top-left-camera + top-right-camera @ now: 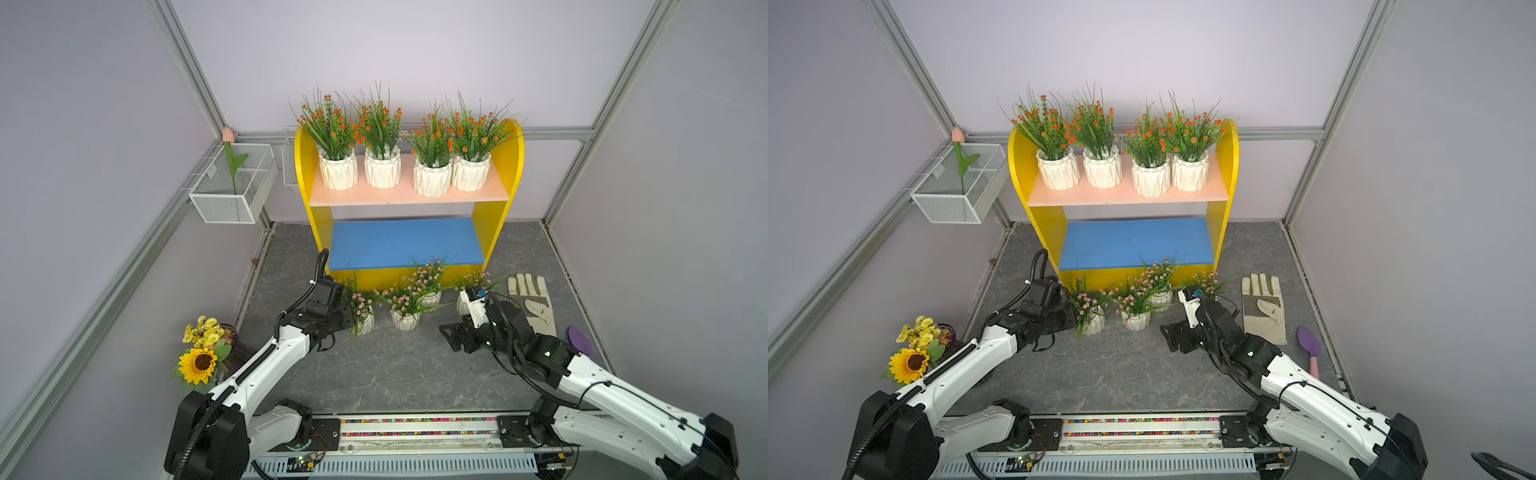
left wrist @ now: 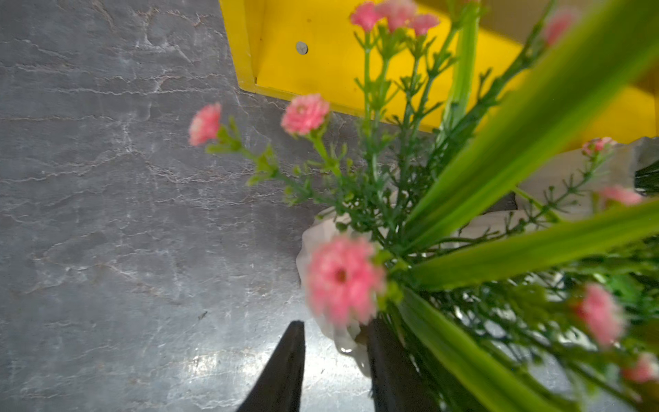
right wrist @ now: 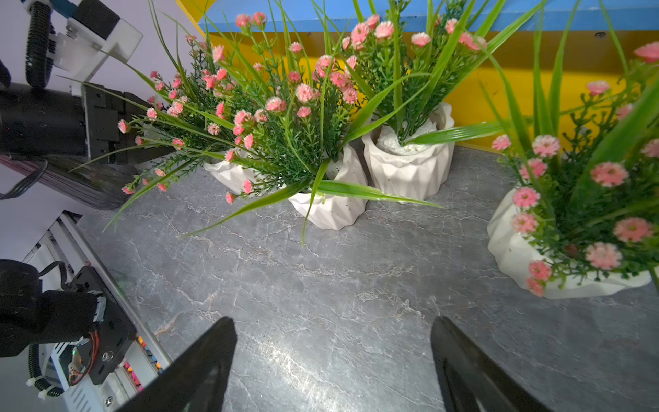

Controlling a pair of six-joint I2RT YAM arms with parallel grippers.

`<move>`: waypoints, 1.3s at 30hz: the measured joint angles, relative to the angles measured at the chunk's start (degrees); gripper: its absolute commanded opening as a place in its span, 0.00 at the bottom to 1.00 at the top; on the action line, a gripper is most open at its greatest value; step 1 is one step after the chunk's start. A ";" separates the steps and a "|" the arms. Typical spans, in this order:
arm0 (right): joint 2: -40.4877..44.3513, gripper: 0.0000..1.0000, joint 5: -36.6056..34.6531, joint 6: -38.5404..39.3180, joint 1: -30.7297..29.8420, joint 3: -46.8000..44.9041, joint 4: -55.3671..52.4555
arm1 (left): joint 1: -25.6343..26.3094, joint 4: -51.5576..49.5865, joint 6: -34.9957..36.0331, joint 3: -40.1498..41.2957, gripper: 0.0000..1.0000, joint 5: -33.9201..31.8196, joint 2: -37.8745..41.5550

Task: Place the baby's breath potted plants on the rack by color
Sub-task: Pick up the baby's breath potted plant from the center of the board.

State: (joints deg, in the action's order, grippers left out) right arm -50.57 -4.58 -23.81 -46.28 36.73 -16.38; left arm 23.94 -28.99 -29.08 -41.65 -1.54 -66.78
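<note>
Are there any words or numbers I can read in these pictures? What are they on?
None can be read.
Tiny dark print on the white bracket at the right arm's wrist: too small to read.
The rack, the pots and the glove carry no writing.

R hand (image 3: 333, 321): fingers wide apart over grey tabletop (image 3: 321, 271). Three pink-flowered plants bunched by rack (image 3: 535, 53) w/ blue board: leftmost pot (image 3: 228, 173), front pot (image 3: 331, 214), rear pot (image 3: 410, 171). Fourth pot (image 3: 517, 257) stands apart. L hand (image 3: 146, 151) sits in leftmost pot's sprigs.
</note>
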 measured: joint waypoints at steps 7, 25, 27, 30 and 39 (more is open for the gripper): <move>0.00 0.88 -0.17 0.02 0.00 -0.02 0.00 | -0.07 -0.04 1.16 -0.68 0.29 0.35 -2.80; -0.15 0.88 0.63 0.04 0.00 -0.96 1.92 | -0.26 0.66 2.25 -2.12 0.18 1.51 -7.06; -0.15 0.88 0.92 0.04 0.00 -0.96 2.12 | -0.26 0.68 2.27 -2.25 0.13 1.57 -7.17; -0.15 0.88 1.27 0.04 0.00 -1.01 2.25 | -0.26 0.44 2.69 -2.32 0.08 1.44 -7.13; -0.83 0.88 2.80 0.24 0.00 -1.29 3.39 | -0.26 -0.46 2.89 -2.38 0.00 1.11 -6.69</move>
State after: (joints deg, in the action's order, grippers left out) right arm -51.40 -1.78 -23.57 -46.28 35.44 -12.99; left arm 23.68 -29.45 -26.20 -44.03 -0.43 -73.47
